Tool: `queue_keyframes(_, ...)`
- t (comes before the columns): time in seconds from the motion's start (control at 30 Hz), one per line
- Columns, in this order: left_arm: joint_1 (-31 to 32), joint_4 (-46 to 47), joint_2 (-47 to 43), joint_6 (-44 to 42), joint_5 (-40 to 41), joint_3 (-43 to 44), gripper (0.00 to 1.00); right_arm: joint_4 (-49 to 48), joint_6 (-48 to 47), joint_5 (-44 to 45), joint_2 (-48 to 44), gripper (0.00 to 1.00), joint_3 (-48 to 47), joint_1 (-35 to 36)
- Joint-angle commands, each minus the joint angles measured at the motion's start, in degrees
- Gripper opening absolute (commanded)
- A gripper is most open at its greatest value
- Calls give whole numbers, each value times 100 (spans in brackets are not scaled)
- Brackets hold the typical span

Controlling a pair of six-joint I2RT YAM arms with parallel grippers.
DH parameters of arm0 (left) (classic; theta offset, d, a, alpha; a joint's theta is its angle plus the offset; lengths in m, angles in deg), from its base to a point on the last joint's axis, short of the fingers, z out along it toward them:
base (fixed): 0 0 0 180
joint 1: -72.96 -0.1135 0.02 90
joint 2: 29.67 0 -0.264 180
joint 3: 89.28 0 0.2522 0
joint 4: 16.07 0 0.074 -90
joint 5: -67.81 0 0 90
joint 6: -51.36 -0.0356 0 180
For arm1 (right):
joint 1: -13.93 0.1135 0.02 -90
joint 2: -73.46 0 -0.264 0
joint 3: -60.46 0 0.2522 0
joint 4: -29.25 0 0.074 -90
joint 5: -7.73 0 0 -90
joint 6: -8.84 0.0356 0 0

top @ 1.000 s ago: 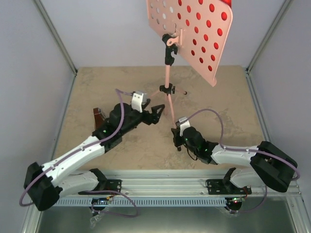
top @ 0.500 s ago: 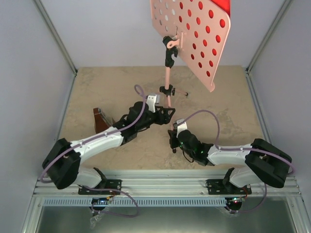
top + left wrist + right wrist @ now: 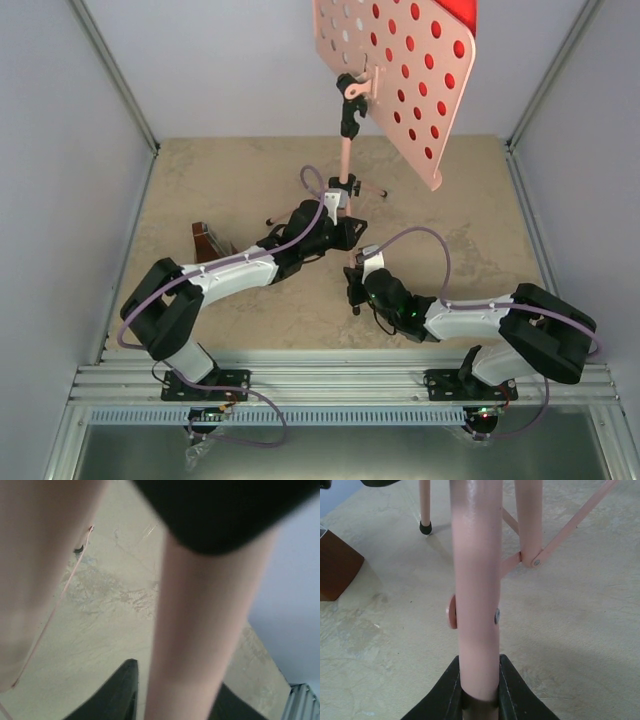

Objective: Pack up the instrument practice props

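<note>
Music stand (image 3: 346, 160) is upright at back-centre of the table (image 3: 200, 180), with its hole-dotted desk (image 3: 395, 75) tilted up top. A red sheet (image 3: 455, 10) sits on the desk, showing through the holes and above the top edge. Right gripper (image 3: 354, 285) is clamped on the stand's near tripod leg, low by the table, both fingers tight on the tube. Left gripper (image 3: 348, 230) is at the stand just under the lower black joint, a pink tube between its fingers. That wrist view is blurred, so can't tell if it's actually gripping. Metronome (image 3: 205, 243) stands on the table left of the stand, beside the left forearm, clear of both grippers.
</note>
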Motion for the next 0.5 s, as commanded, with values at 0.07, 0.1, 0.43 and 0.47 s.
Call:
queue_keyframes(0.07, 23, 374, 74, 212, -10, -87, 16, -309, 868, 173, -159, 4, 218, 26)
queue_keyframes(0.1, 23, 453, 47, 247, -21, -153, 11, -309, 845, 161, -195, 9, 247, 25)
queue_keyframes(0.43, 14, 59, -254, -119, -465, -263, 0, -90, 515, 123, -1775, 84, 1080, 61)
queue_keyframes(0.47, 14, 9, -303, -237, -557, -273, 0, 27, 465, 161, -2048, 87, 1142, 61)
